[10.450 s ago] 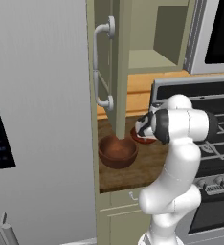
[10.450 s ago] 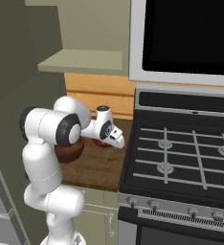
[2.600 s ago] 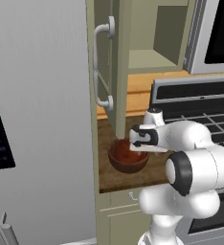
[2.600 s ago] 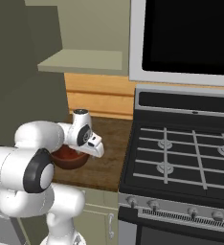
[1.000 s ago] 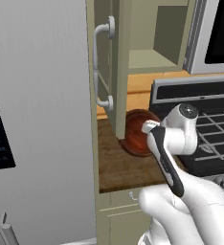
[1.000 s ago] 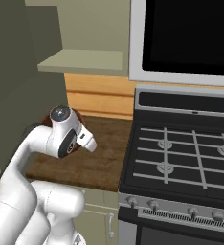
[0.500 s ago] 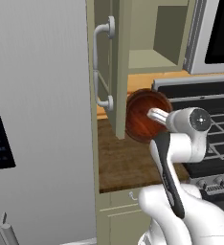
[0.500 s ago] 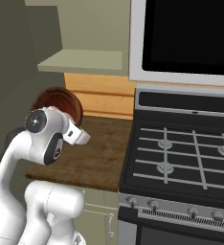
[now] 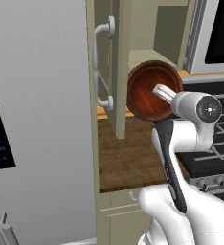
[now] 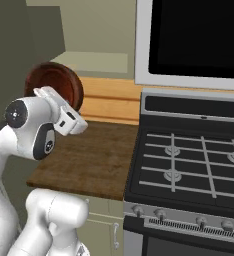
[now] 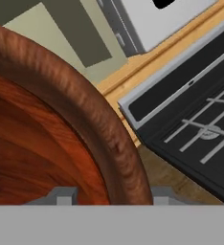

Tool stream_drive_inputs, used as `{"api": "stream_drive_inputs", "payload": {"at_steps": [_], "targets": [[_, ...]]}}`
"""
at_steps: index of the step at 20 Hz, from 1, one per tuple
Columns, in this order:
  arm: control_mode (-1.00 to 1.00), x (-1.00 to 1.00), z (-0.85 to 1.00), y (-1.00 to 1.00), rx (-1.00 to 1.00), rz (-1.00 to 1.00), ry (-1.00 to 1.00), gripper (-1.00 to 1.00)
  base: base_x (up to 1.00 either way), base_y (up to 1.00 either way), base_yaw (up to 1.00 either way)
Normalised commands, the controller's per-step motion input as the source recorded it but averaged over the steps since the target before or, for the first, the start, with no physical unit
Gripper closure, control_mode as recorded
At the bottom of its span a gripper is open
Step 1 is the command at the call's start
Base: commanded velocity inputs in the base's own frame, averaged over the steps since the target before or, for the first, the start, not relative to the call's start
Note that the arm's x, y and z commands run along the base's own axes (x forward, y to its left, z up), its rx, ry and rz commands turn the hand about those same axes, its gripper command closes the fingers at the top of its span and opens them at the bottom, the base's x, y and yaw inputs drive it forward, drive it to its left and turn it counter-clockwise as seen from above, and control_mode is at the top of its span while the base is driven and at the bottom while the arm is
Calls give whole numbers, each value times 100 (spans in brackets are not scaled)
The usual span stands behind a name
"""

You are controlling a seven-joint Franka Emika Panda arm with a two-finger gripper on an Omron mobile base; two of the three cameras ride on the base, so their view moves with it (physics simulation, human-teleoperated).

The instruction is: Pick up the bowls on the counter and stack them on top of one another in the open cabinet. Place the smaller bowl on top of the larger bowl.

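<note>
The larger bowl (image 9: pixel 143 93), deep and dark brown with a thick rim, hangs tipped on its side above the counter (image 9: pixel 128 158), just right of the open cabinet's door (image 9: pixel 117 62). My gripper (image 9: pixel 158 90) is shut on its rim. In the right base view the bowl (image 10: pixel 56 75) sits behind the gripper (image 10: pixel 43 93), its top level with the cabinet shelf (image 10: pixel 94 60). In the hand view the bowl's wall (image 11: pixel 99 129) passes between the fingertips (image 11: pixel 62 195) of the gripper (image 11: pixel 109 194). The smaller bowl is hidden.
The black stove (image 10: pixel 189 160) adjoins the counter (image 10: pixel 89 155) on the right, with a microwave (image 10: pixel 199 35) above it. A grey fridge (image 9: pixel 37 119) stands left of the cabinet door, whose curved handle (image 9: pixel 102 67) faces the fridge.
The gripper has carried the bowl upward from just over the counter to about the height of the cabinet shelf. The bowl stays tipped on its side in the grip.
</note>
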Motion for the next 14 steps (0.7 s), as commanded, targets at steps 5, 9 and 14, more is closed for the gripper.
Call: {"api": "stream_drive_inputs", "payload": {"at_steps": [5,9,14], "targets": [[-100,-20,100,-9,3,0,10,100,0,0,0],[-100,-18,62,-3,1,0,9,100,0,0,0],[-100,0,19,0,-1,0,12,100,0,0,0]]}}
